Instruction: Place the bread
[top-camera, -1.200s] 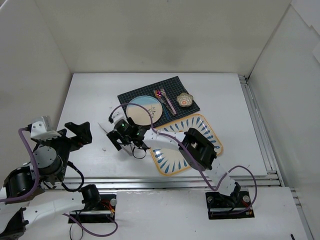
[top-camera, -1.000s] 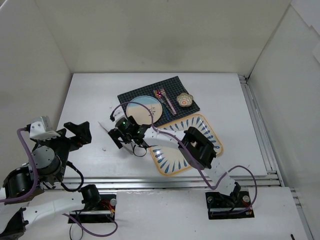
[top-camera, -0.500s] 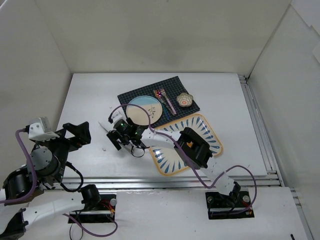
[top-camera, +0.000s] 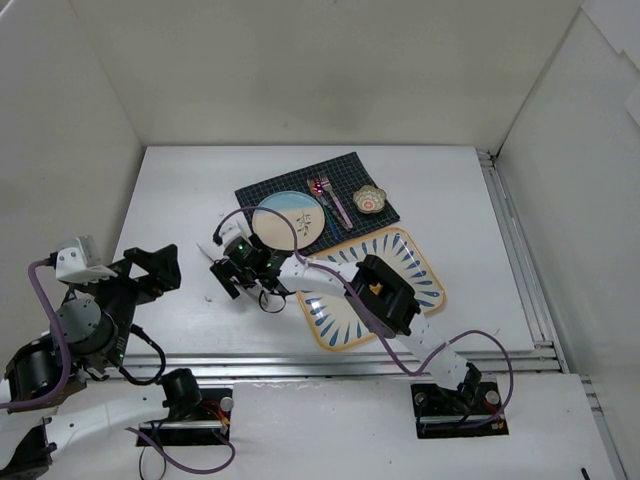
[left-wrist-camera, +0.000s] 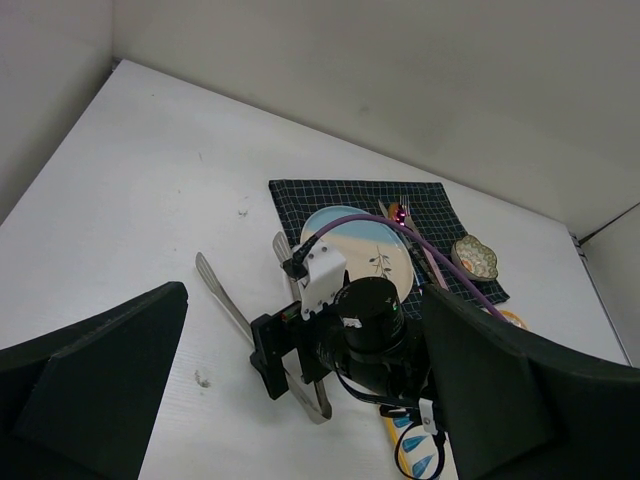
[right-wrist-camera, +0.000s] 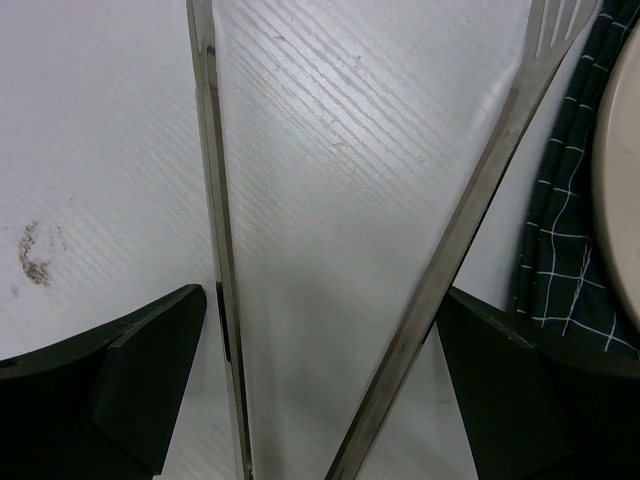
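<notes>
The bread shows in no view. A pair of metal tongs (left-wrist-camera: 225, 300) lies open on the white table, left of the round plate (top-camera: 290, 218). My right gripper (top-camera: 232, 280) is low over the tongs. In the right wrist view its open fingers (right-wrist-camera: 120, 370) flank the two tong arms (right-wrist-camera: 212, 200) from outside, close against them; I cannot tell if they touch. My left gripper (top-camera: 150, 268) is open and empty, raised at the table's left, its fingers (left-wrist-camera: 90, 370) framing the scene.
A dark checked placemat (top-camera: 345, 170) holds the round plate, a fork, other cutlery and a small flower-shaped dish (top-camera: 369, 199). A yellow-rimmed oval platter with blue marks (top-camera: 425, 265) lies to the right, partly under the right arm. White walls enclose the table.
My right gripper has crept a little to the left along the tongs. The left arm has sunk slightly. The tongs lie where they were.
</notes>
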